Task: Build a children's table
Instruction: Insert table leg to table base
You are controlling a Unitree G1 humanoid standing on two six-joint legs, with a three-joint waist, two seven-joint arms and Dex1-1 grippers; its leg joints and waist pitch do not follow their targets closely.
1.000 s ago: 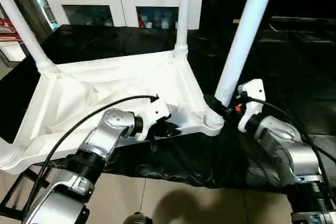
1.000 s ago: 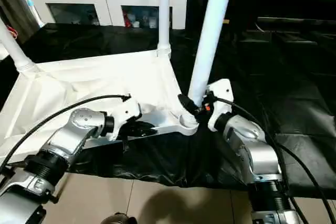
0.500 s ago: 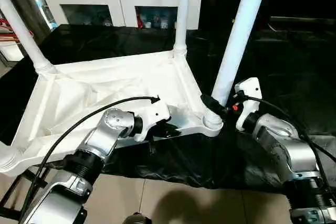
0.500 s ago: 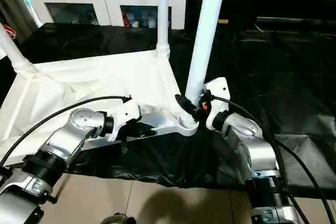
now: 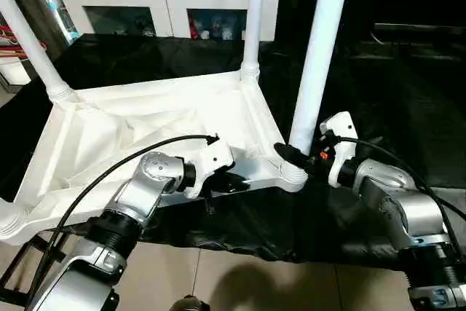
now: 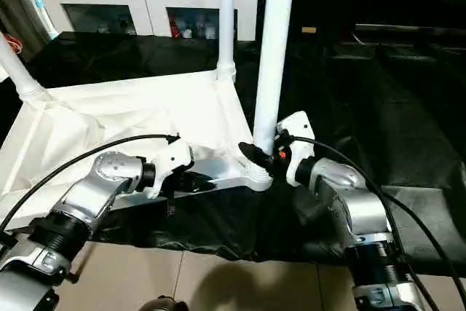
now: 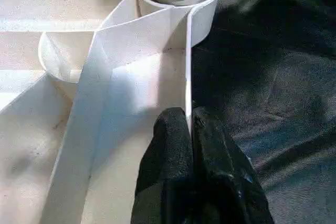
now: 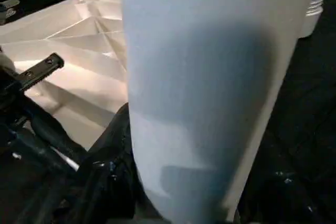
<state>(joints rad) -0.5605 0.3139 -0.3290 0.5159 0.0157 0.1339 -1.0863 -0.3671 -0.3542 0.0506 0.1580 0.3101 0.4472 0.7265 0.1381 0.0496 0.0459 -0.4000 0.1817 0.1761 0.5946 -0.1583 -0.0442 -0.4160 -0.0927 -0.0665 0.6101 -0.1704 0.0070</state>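
The tabletop point(image 5: 156, 125) lies upside down (ribs up) across the left and centre of the frame on a black cloth point(image 5: 378, 71). 4 legs stand in its corner sockets: 1 at upper left point(image 5: 29, 38), 1 at top centre point(image 5: 253, 16), 1 at the near right corner, and 1 at the near left corner, cut off by the frame's edge. The left gripper point(image 7: 190, 129), lower centre, is pressed together on the tabletop's thin near rim. The right gripper point(image 6: 263, 156), centre right, is clamped around the base of the near right leg, just above its socket. A white cabinet point(image 5: 167, 1) stands along the top.
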